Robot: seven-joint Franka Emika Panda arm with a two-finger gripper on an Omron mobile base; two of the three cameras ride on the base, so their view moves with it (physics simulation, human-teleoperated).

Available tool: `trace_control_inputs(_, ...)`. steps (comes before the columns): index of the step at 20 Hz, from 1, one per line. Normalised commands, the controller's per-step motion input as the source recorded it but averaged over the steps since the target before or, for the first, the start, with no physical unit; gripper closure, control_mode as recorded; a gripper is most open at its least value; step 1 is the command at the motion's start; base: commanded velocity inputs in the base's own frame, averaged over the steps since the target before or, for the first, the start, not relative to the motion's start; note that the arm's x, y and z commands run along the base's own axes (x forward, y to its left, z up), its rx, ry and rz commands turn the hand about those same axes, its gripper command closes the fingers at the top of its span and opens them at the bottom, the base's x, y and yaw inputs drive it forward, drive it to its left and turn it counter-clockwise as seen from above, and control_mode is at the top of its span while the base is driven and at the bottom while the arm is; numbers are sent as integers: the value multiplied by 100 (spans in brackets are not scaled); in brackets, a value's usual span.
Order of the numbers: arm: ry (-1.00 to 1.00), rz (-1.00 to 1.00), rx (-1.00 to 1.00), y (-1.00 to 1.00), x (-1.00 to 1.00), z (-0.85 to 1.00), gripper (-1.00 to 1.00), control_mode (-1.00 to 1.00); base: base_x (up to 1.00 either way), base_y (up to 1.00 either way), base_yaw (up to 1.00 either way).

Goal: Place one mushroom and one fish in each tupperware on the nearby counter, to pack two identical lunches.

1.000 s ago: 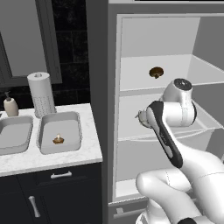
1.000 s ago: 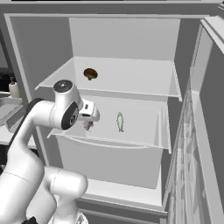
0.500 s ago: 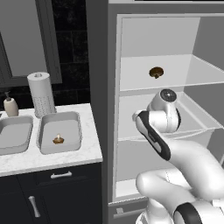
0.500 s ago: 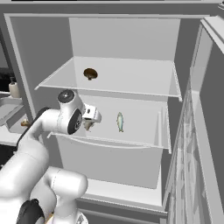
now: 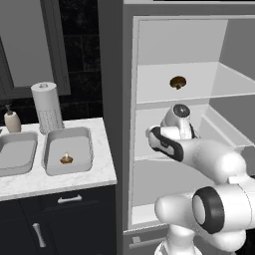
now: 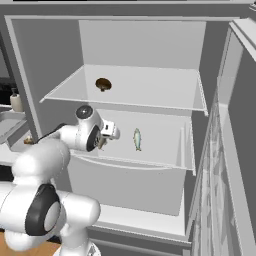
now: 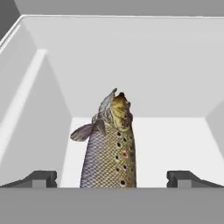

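Observation:
A speckled fish (image 7: 111, 148) lies on the fridge's middle shelf, head pointing away, right between the fingertips (image 7: 41, 177) of my open gripper (image 7: 112, 178). In the right base view my gripper (image 6: 102, 143) sits low over that shelf, and a second, silvery fish (image 6: 137, 139) lies a little to its right. One mushroom (image 6: 103, 84) rests on the upper shelf, the same mushroom (image 5: 178, 82) seen from the left. On the counter (image 5: 60, 182) stand two tupperware: the right one (image 5: 77, 142) holds a mushroom (image 5: 65, 159), the left one (image 5: 20, 152) looks bare.
A paper towel roll (image 5: 47, 107) and a soap bottle (image 5: 11, 121) stand behind the trays. The open fridge door (image 6: 225, 165) hangs on the right. The upper shelf (image 6: 150, 102) is close above my hand, and the middle shelf's front lip (image 6: 140, 164) runs below it.
The arm has dropped from between the shelves down toward the middle shelf and reached further in. The jaws have stayed wide open. The food has not moved.

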Motion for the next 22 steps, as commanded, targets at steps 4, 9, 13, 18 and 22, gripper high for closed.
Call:
trace_control_inputs(4, 4, 0, 0, 4, 37, -49, 100, -100, 0, 0, 0)
trace_control_inputs(9, 2, 0, -1, 4, 18, -28, 100, -100, 0, 0, 0)
trace_control_inputs(13, 7, 0, 0, -2, -7, -8, 100, -100, 0, 0, 0)
trace_control_inputs(18, -16, 0, 5, -33, -94, -11, 100, -100, 0, 0, 0)
trace_control_inputs(22, -39, 0, 12, -26, -100, 42, 100, -100, 0, 0, 0)
